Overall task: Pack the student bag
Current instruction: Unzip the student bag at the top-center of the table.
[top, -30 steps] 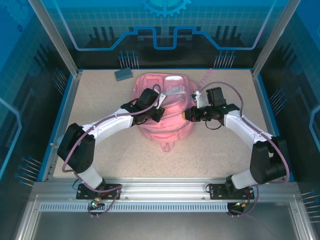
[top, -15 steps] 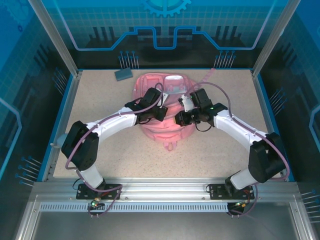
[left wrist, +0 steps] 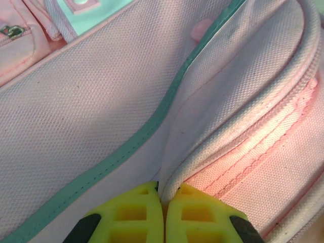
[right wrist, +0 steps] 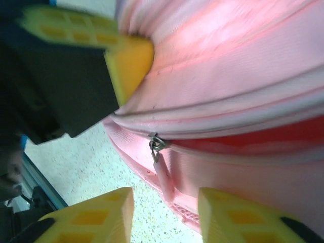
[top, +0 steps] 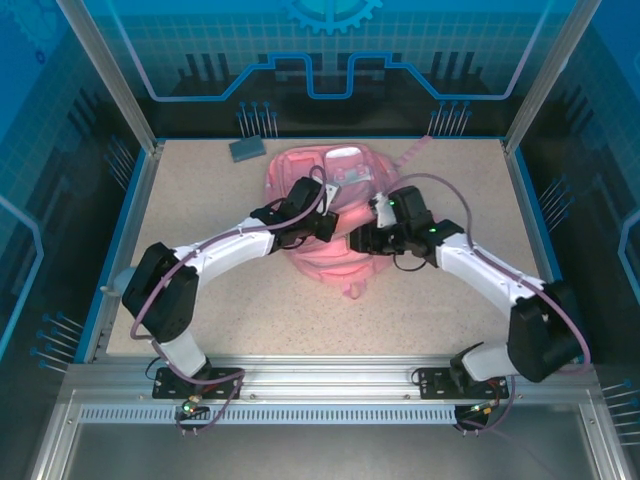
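- Lying front side up on the table [top: 190, 190], toward the far middle and between the two arms: the pink bag [top: 290, 175].
- Pinching a fold of the bag's fabric just beside the teal piping [left wrist: 126, 147] with the left fingers [left wrist: 163, 210], pressed fully together on the cloth.
- Judging from that grip, anchoring and tensioning the cloth for a smooth run of the zip, with no dragging of the soft bag across the table.
- Hovering at the bag's near side with the right fingers [top: 356, 240] clearly parted and gripping nothing.
- Flanking the zip pull [right wrist: 161, 169], dangling loose in the gap and touching neither pad.
- Lining up, by the look of it, for a close on that pull.
- Showing a narrow red slit [right wrist: 263, 139] behind the slider, so probably dealing with a pocket opened only a little; a guess, not a certainty.
- Reaching in from the left with the left arm: elbow bent, forearm angled across the table, wrist tipped down onto the upper part of the bag.
- Mirroring that from the right with the right arm: elbow pushed out to the side, forearm sweeping inward, wrist low and turned toward the left fingers, close beside them.
- Leaving a small grey-blue case [top: 246, 149] well apart at the far left of the table, likely waiting for packing.
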You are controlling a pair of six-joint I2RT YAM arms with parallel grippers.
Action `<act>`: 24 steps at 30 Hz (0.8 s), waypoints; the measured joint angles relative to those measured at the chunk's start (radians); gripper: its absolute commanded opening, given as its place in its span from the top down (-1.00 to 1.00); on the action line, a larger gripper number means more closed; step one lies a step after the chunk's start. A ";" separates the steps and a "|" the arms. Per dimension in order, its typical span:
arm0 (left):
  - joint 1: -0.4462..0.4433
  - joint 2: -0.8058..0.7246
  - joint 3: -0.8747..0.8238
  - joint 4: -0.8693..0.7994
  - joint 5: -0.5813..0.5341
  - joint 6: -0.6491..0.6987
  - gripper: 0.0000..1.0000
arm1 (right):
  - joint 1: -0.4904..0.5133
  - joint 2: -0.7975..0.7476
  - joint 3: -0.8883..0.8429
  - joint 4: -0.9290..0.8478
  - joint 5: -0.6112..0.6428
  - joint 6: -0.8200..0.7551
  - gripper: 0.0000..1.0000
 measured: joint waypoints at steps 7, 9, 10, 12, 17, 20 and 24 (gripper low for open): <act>0.006 -0.032 -0.052 0.054 0.019 0.037 1.00 | -0.114 -0.089 0.009 0.025 -0.004 0.163 -0.53; 0.006 -0.037 -0.061 0.063 0.022 0.051 1.00 | -0.126 -0.075 0.023 0.024 -0.004 0.212 -0.55; 0.006 -0.040 -0.066 0.069 0.024 0.056 1.00 | -0.129 -0.057 0.036 0.023 -0.006 0.240 -0.56; 0.006 -0.043 -0.072 0.076 0.029 0.062 1.00 | -0.132 -0.010 0.068 0.026 -0.021 0.277 -0.55; 0.009 -0.050 -0.085 0.088 0.055 0.080 1.00 | -0.130 0.120 0.133 0.045 -0.067 0.338 -0.52; 0.009 -0.053 -0.087 0.088 0.064 0.080 1.00 | -0.121 0.165 0.157 0.045 -0.081 0.357 -0.51; 0.012 -0.056 -0.092 0.091 0.070 0.078 0.86 | -0.112 0.199 0.165 0.073 -0.105 0.385 -0.35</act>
